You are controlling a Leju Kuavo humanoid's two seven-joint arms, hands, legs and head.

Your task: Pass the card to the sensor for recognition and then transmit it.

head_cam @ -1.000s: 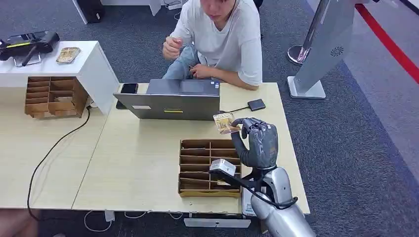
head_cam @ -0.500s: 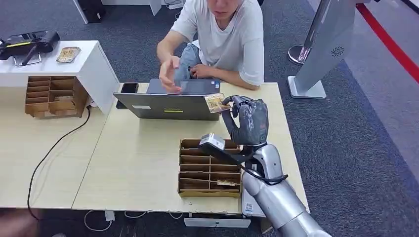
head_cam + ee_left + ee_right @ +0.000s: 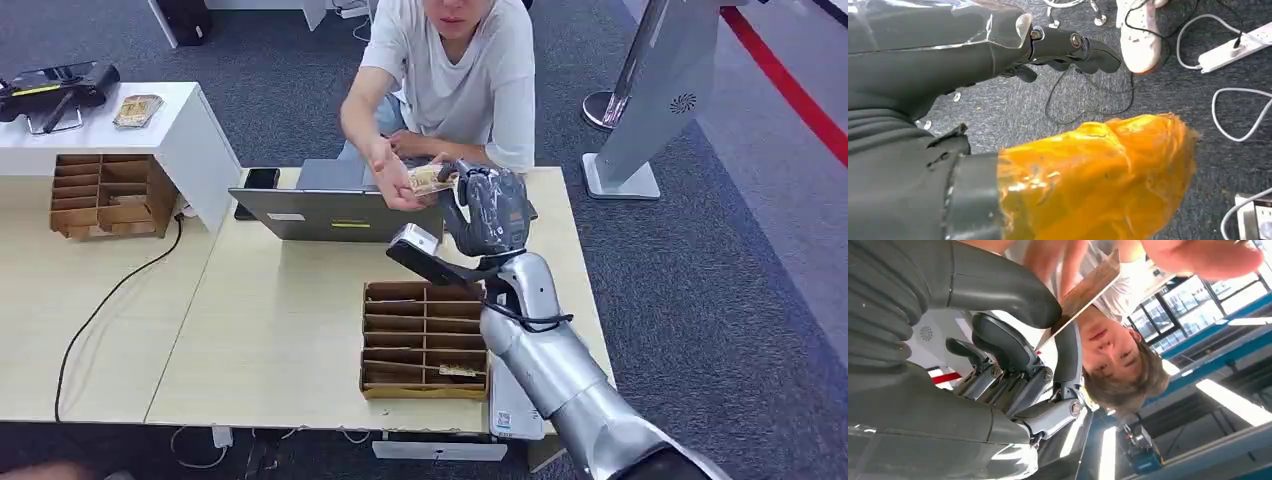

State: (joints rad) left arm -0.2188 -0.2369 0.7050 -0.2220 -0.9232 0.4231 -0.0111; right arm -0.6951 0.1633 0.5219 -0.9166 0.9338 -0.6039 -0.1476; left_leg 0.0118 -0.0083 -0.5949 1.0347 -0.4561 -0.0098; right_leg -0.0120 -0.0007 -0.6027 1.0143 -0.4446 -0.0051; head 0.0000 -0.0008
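Nearest to me, a cardboard divider tray (image 3: 424,340) sits on the light wooden table (image 3: 280,330), a small item lying in one of its near compartments, too small for me to tell what it is. My right arm rises just past the tray's right side, the wrist camera jutting out over its far edge. My right hand (image 3: 487,208) is raised above the table and pinching the card (image 3: 430,179) between thumb and fingers; in the right wrist view the card (image 3: 1083,292) shows edge-on, clamped under the thick grey thumb. A person's hand (image 3: 395,182) is right at the card's free end, fingers touching it. Just beside and below that exchange stands an open laptop (image 3: 340,205), its back toward me, with a black phone (image 3: 262,178) at its far left corner. The person sits behind the table's far edge. Off left, a second cardboard tray (image 3: 105,193) rests against a white cabinet (image 3: 190,140). My left hand (image 3: 1068,45) hangs over grey carpet and cables, fingers only slightly bent, holding nothing.
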